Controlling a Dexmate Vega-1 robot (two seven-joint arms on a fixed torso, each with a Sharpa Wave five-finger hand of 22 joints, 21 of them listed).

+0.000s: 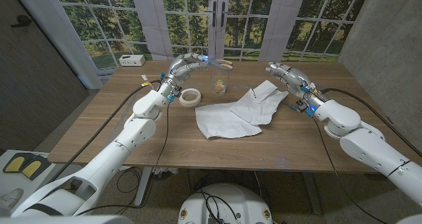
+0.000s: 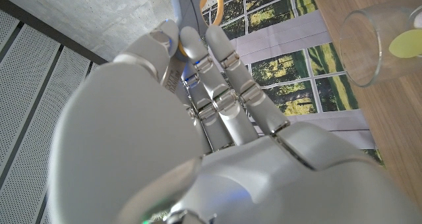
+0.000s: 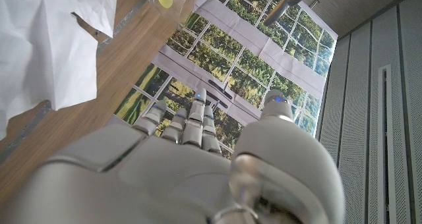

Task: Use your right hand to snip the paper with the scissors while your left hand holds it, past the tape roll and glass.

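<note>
A: How will the paper (image 1: pixel 237 112) handle?
B: Light, limp and crumpled, I'd judge; pin a flat edge. It's white, mid-frame in the head view.
A: And the scissors (image 1: pixel 221 64)?
B: Stiff, yellow-handled, upper middle, clamped in the left hand (image 1: pixel 188 66), not the right.
A: The right hand (image 1: pixel 285 73)?
B: Upper right by the paper, fingers straight, holding nothing.

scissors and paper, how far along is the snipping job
Done: the scissors are off the table, but gripped by the left hand, not the right. In hand: nothing else; the right hand hovers beside the paper, holding nothing. Left: holding the paper and snipping it.
</note>
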